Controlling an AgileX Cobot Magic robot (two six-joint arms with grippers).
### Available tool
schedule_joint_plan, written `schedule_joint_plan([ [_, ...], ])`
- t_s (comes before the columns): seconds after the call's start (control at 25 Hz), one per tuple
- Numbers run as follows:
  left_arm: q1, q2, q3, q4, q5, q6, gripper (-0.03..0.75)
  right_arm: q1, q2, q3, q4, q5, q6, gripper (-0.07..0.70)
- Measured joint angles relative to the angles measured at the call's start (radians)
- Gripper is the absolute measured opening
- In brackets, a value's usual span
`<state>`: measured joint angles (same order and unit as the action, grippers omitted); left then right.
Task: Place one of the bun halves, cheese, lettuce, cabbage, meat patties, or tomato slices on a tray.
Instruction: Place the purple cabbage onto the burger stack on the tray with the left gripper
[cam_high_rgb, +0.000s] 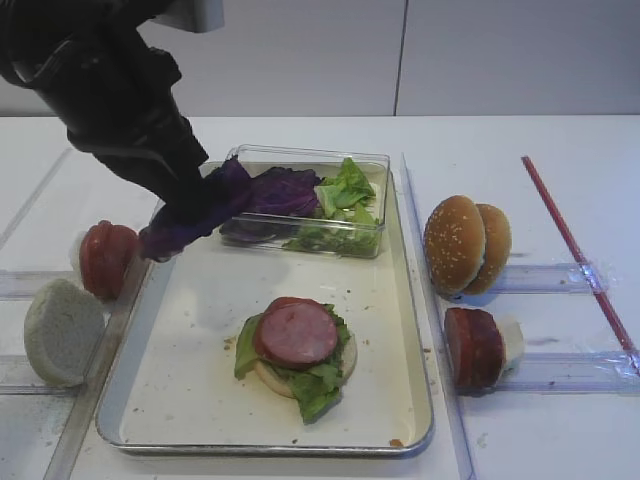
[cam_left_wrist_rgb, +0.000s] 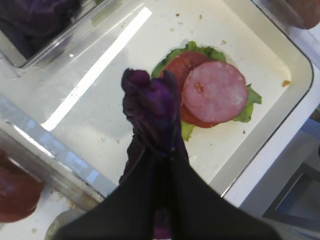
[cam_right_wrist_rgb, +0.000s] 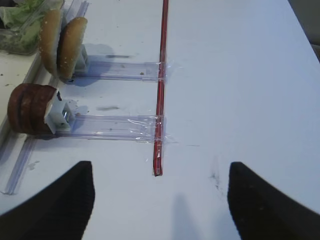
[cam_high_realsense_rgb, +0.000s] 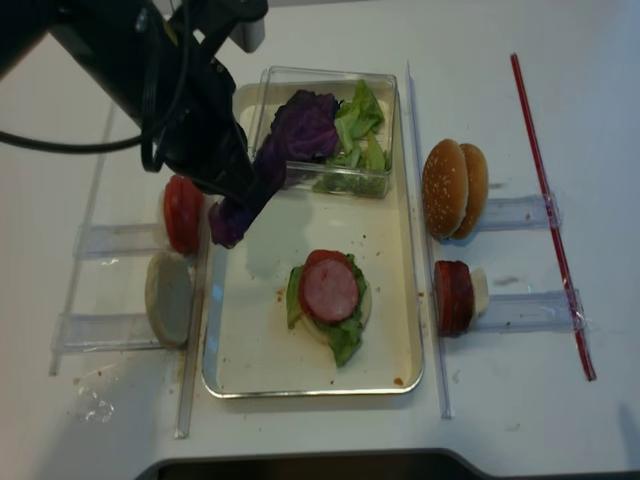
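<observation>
Left wrist view: left claw clamped on the cabbage, hanging above the tray.

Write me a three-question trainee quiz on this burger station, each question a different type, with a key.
1. True or false: the left gripper is shut on a purple cabbage leaf.
2. Multiple choice: what lies on top of the stack on the tray? A) a cheese slice B) a round pink meat slice C) a sesame bun top
3. Fill in: the right gripper hangs open over bare table, near the end of the red ___.

Key: 1 true; 2 B; 3 stick
</observation>
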<state>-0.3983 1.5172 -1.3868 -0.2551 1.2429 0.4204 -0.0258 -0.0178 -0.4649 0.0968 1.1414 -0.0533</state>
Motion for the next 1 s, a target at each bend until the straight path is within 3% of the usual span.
schedule_joint_plan([
  [0.28, -0.014, 0.000, 0.002, -0.074, -0.004, 0.055, 0.001, 0.000, 0.000, 0.000, 0.000, 0.000, 0.000, 0.561],
  [0.64, -0.169, 0.064, 0.002, 0.011, -0.006, 0.036, 0.001, 0.000, 0.000, 0.000, 0.000, 0.000, 0.000, 0.561],
  [1.0, -0.236, 0.106, 0.002, 0.089, -0.008, 0.009, 0.001, 0.000, 0.000, 0.000, 0.000, 0.000, 0.000, 0.561],
])
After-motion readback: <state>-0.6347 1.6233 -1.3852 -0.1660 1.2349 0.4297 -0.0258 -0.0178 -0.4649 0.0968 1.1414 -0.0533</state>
